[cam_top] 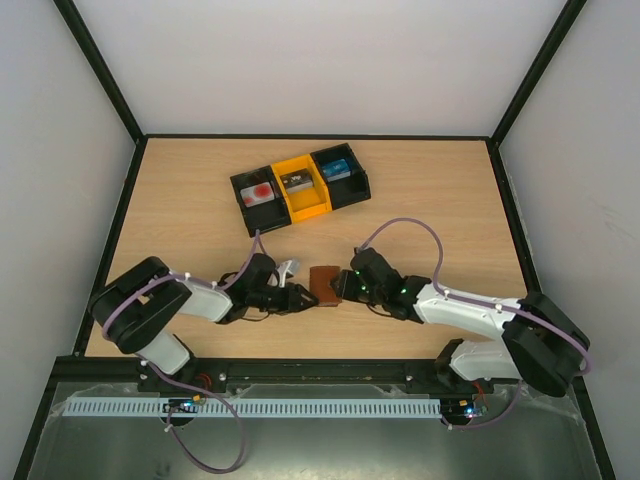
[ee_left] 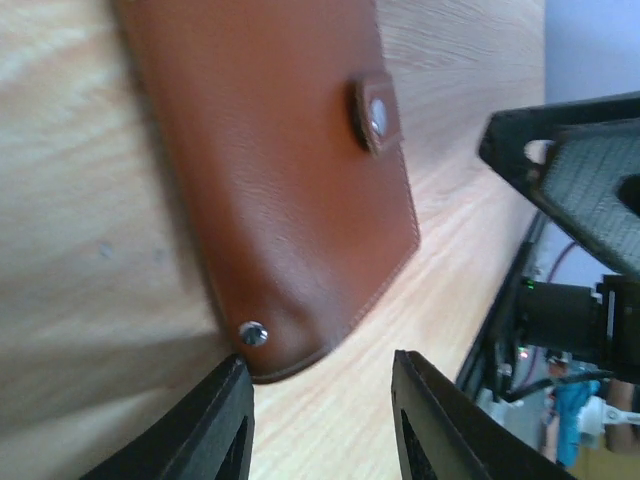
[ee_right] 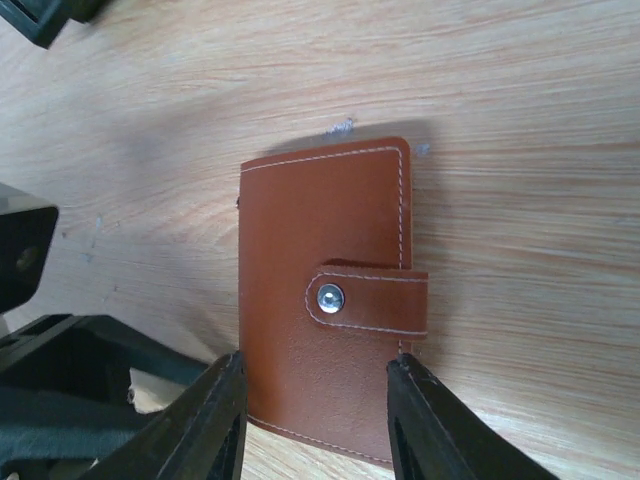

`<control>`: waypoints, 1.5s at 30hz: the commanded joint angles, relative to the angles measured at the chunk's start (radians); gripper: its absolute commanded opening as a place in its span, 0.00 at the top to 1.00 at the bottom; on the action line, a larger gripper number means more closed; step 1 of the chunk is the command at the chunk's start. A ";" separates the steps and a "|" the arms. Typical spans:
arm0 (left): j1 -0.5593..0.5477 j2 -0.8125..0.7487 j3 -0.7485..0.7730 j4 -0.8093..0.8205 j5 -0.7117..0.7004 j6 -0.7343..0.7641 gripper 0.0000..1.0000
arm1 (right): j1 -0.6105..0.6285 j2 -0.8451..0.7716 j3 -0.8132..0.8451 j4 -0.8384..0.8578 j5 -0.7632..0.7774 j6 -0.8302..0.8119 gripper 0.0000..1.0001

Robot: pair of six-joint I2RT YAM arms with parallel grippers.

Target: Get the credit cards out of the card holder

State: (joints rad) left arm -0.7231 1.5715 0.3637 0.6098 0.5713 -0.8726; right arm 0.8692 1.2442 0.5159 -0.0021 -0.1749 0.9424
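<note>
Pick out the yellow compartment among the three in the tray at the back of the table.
The middle compartment: it alone is yellow, while the left compartment and the right compartment are black.

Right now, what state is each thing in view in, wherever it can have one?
card holder, closed, lying flat on the table
snap tab, fastened
left gripper, open, fingers straddling one corner of the card holder
right gripper, part open, closing on the card holder, one finger at each long edge
tray, something in each of its three compartments
</note>
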 commanded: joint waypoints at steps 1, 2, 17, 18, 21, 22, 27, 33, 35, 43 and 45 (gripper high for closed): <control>-0.025 -0.015 -0.037 0.148 0.042 -0.097 0.60 | 0.033 0.053 0.067 -0.080 0.071 -0.016 0.63; -0.025 -0.030 -0.045 0.148 0.038 -0.100 0.60 | 0.039 0.069 0.082 -0.096 0.087 -0.024 0.63; -0.020 -0.618 0.034 -0.555 -0.524 0.108 0.38 | 0.085 0.225 0.246 -0.237 0.232 -0.078 0.71; -0.019 -0.678 0.038 -0.586 -0.559 0.115 0.37 | 0.085 0.231 0.252 -0.240 0.234 -0.079 0.71; -0.019 -0.792 0.037 -0.647 -0.636 0.125 0.36 | 0.088 0.245 0.261 -0.232 0.223 -0.077 0.71; -0.019 -0.821 0.035 -0.661 -0.652 0.127 0.36 | 0.087 0.252 0.263 -0.230 0.217 -0.078 0.71; -0.019 -0.886 0.028 -0.707 -0.688 0.120 0.35 | 0.090 0.295 0.279 -0.224 0.204 -0.081 0.72; -0.019 -0.866 0.016 -0.707 -0.679 0.109 0.35 | 0.095 0.343 0.294 -0.231 0.217 -0.088 0.72; -0.019 -0.857 0.009 -0.699 -0.670 0.105 0.35 | 0.097 0.359 0.298 -0.241 0.231 -0.090 0.72; -0.019 -0.854 -0.009 -0.686 -0.663 0.098 0.35 | 0.116 0.396 0.305 -0.287 0.312 -0.085 0.78; -0.019 -0.854 -0.012 -0.686 -0.663 0.097 0.34 | 0.123 0.401 0.313 -0.298 0.328 -0.084 0.81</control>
State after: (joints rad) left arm -0.7441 0.7166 0.3698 -0.0811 -0.0868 -0.7708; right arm 0.9783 1.6100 0.8169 -0.2153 0.0856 0.8555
